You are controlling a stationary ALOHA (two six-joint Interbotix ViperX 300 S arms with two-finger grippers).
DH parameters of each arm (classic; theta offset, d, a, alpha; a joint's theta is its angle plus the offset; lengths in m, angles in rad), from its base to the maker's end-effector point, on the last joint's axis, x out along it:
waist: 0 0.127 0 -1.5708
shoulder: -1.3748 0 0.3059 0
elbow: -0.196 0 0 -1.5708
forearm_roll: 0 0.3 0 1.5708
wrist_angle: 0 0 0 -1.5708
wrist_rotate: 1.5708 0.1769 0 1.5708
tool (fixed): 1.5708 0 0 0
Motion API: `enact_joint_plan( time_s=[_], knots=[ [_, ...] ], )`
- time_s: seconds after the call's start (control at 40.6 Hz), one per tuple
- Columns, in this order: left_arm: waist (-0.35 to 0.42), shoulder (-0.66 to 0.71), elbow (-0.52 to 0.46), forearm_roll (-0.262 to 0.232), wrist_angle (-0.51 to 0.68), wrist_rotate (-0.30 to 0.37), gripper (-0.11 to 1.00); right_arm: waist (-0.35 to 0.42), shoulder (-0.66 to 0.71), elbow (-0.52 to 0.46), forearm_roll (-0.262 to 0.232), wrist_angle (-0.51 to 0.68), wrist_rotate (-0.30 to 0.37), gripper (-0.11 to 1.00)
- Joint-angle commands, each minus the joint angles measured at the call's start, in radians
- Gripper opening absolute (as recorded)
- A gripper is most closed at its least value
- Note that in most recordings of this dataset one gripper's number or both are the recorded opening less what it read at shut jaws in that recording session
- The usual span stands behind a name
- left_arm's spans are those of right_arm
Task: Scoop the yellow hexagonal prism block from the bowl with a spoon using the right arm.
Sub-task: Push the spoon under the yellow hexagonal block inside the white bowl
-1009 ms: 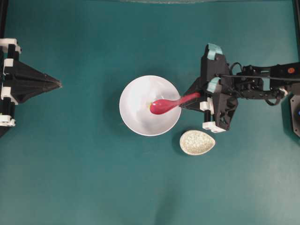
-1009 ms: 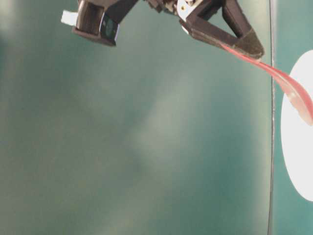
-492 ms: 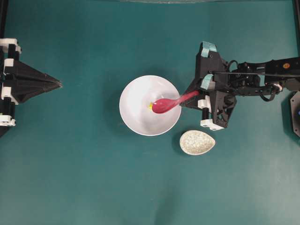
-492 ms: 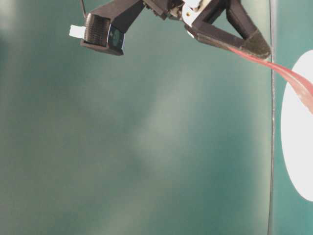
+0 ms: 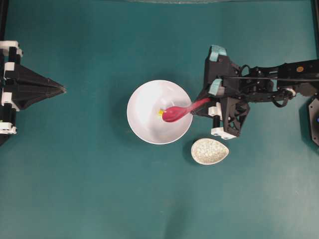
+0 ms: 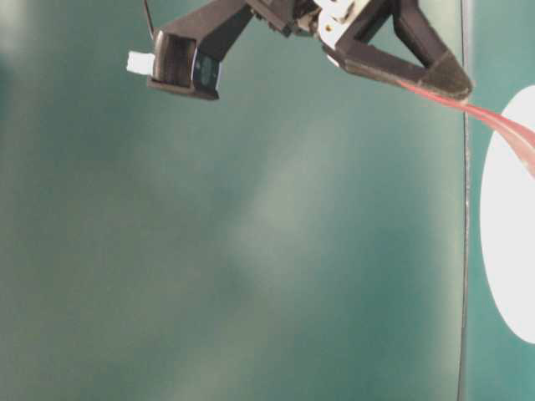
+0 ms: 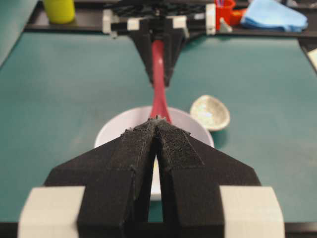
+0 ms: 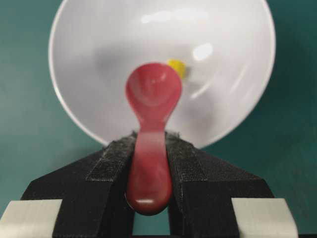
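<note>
Pink-red glossy spoon (image 8: 151, 124) clamped by handle in my right gripper (image 8: 150, 171), head dipped in white bowl (image 5: 144, 127) beside yellow block (image 5: 160, 112), angled for scooping.

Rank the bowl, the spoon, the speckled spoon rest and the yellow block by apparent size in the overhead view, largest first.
1. bowl
2. spoon
3. speckled spoon rest, close to the spoon
4. yellow block, partly hidden by the spoon

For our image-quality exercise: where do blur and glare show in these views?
Table-level view: hazy, washed-out teal, the bowl blown out white. Right wrist view: the spoon and the yellow block are soft, with glare spots on the bowl's wall. Left wrist view: the near left gripper is slightly soft. Overhead view: evenly lit, sharp.
</note>
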Motion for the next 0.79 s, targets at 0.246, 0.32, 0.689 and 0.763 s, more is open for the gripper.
enact_joint_plan(
  time_s=[0.246, 0.32, 0.689, 0.763],
  knots=[
    [0.002, 0.009, -0.023, 0.003, -0.011, -0.002, 0.01, -0.014, 0.017, -0.043, 0.002, 0.044, 0.003, 0.24],
    [0.002, 0.009, -0.023, 0.003, -0.011, -0.002, 0.01, -0.014, 0.017, -0.043, 0.002, 0.044, 0.003, 0.24],
    [0.002, 0.008, -0.025, 0.003, -0.011, -0.002, 0.01, -0.026, 0.046, -0.048, 0.002, 0.046, 0.000, 0.24],
    [0.002, 0.006, -0.025, 0.003, -0.011, -0.002, 0.01, -0.029, 0.052, -0.054, 0.002, 0.046, -0.002, 0.24]
  ],
)
